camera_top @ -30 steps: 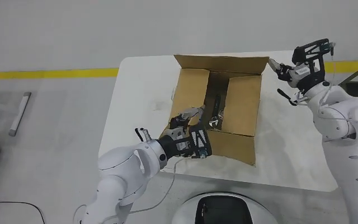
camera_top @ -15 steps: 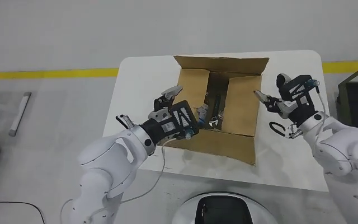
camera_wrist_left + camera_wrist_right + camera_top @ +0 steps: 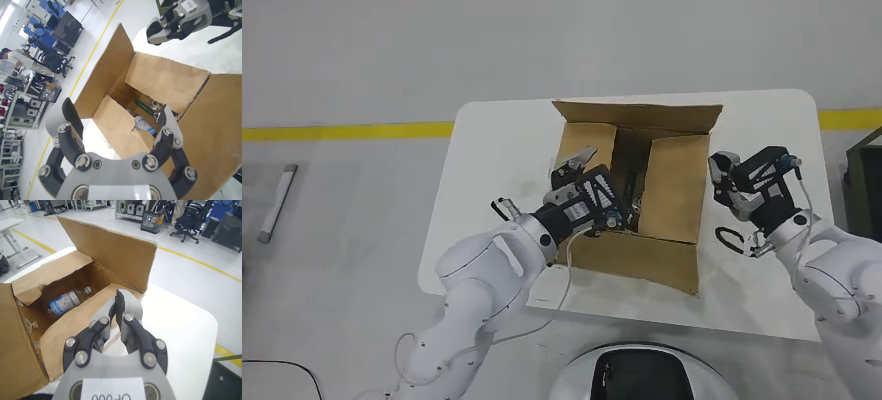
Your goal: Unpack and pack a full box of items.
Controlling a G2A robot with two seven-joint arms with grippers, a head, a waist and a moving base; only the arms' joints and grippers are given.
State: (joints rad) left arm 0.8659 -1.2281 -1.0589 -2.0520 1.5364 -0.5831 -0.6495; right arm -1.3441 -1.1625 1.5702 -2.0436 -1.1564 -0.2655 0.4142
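Both arms neared box [image 3: 657,255]; left jaws wide, right jaws closed, flap [image 3: 115,121] half-hiding bottle [image 3: 143,124].

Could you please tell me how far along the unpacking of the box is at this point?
Done: the box stands with its flaps open. In hand: nothing; the left gripper is open over the box, the right gripper is shut and empty beside it. Left: the bottle, wrench and metal flange lie inside, so unpacking looks unstarted.

Lab with equipment racks [image 3: 130,208], office chairs [image 3: 186,226]
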